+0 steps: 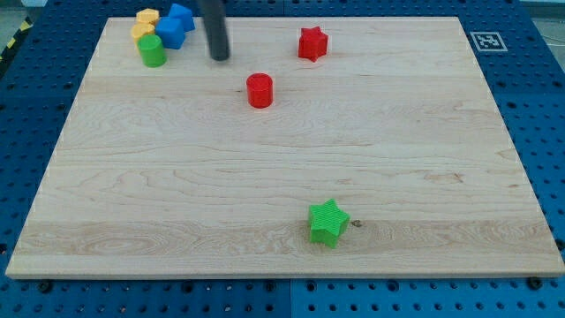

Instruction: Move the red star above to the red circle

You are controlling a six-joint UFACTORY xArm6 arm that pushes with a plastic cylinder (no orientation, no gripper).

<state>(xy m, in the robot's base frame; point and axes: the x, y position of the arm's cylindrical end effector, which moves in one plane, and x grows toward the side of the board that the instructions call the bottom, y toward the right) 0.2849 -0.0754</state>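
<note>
The red star [312,43] lies near the view's top, right of centre. The red circle [259,90] stands lower and to the left of it, about a block's width of board between them. My tip [220,56] is the lower end of the dark rod coming down from the view's top. It rests on the board up and to the left of the red circle, well left of the red star, touching neither.
A cluster at the top left holds a green cylinder [152,50], two yellow blocks [146,24] and two blue blocks [175,25]. A green star [327,222] lies near the bottom edge. The wooden board [441,150] sits on a blue pegboard.
</note>
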